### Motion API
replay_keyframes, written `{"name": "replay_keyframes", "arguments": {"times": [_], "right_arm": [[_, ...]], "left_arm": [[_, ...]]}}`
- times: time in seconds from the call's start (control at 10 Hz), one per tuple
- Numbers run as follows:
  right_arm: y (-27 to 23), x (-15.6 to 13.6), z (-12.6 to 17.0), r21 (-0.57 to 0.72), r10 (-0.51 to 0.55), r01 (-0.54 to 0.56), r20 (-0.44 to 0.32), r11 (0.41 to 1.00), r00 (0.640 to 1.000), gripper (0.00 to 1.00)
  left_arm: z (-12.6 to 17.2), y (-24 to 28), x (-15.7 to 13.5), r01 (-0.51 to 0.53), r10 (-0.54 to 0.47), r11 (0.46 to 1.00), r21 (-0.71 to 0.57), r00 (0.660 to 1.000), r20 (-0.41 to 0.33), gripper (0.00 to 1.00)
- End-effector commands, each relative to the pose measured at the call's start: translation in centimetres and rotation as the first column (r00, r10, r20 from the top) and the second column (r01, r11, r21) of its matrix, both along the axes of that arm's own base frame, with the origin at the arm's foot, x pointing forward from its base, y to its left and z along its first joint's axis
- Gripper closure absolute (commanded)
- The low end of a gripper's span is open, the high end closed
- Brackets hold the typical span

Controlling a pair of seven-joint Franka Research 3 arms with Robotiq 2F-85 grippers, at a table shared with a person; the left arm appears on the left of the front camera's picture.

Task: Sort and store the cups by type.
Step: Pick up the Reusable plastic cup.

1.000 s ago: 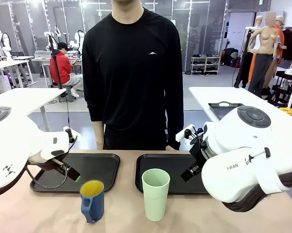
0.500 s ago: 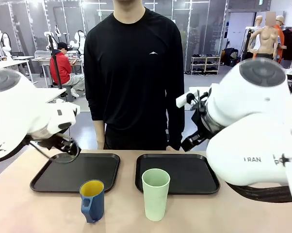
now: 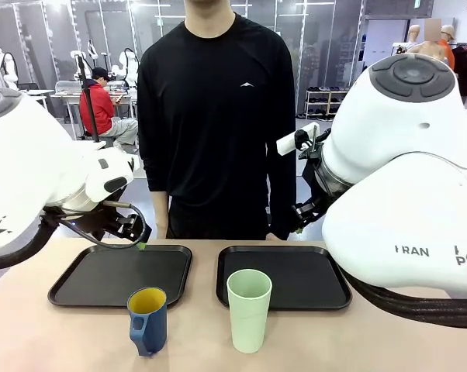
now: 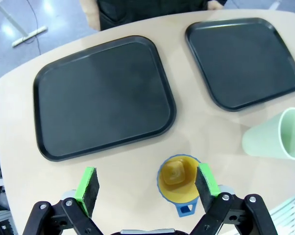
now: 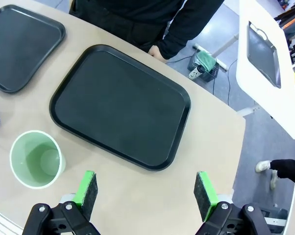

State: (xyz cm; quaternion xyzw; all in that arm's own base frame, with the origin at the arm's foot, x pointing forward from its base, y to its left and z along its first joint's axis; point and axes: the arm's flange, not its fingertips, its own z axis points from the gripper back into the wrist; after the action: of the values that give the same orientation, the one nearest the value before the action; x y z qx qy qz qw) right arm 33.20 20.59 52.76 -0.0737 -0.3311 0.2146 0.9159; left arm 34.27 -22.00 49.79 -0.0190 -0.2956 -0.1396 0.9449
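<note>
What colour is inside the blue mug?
Yellow. The short dark blue handled mug shows it best in the left wrist view.

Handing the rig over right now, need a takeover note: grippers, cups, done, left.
Left gripper: open, holding nothing, high over the blue mug.
Right gripper: open, holding nothing, high near the mint tumbler.
Both cups stand upright on the bare table, before the left tray and right tray, neither on one.
Done: nothing stored. Left: store both cups by type.
</note>
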Motion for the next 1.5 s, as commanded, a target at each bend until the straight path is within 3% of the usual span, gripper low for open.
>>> {"name": "replay_keyframes", "arguments": {"times": [0.0,0.3,0.7,1.0,1.4], "right_arm": [[0.3,0.2,-0.5,0.013,-0.026,0.026,0.001,1.0,1.0,0.0],[-0.9,1.4,-1.0,-0.01,-0.025,0.025,0.025,1.0,0.999,0.0],[-6.9,7.3,-3.5,0.039,-0.135,0.137,-0.05,0.99,0.99,0.0],[-10.2,11.0,-6.3,0.006,-0.185,0.187,-0.11,0.982,0.977,0.0],[-11.3,12.4,-7.9,0.019,-0.193,0.198,-0.137,0.98,0.972,0.0]], "left_arm": [[-0.1,0.5,0.1,0.032,-0.032,0.999,-0.041,0.999,-0.007,0.0],[0.2,1.8,0.9,0.008,-0.009,0.998,-0.06,1.0,-0.019,0.0],[-1.2,11.8,5.3,-0.148,0.146,0.988,-0.052,0.989,-0.033,0.0],[-3.8,17.3,8.7,-0.192,0.187,0.978,-0.084,0.98,-0.063,0.0],[-4.9,18.7,9.8,-0.211,0.203,0.974,-0.088,0.976,-0.083,0.0]]}}
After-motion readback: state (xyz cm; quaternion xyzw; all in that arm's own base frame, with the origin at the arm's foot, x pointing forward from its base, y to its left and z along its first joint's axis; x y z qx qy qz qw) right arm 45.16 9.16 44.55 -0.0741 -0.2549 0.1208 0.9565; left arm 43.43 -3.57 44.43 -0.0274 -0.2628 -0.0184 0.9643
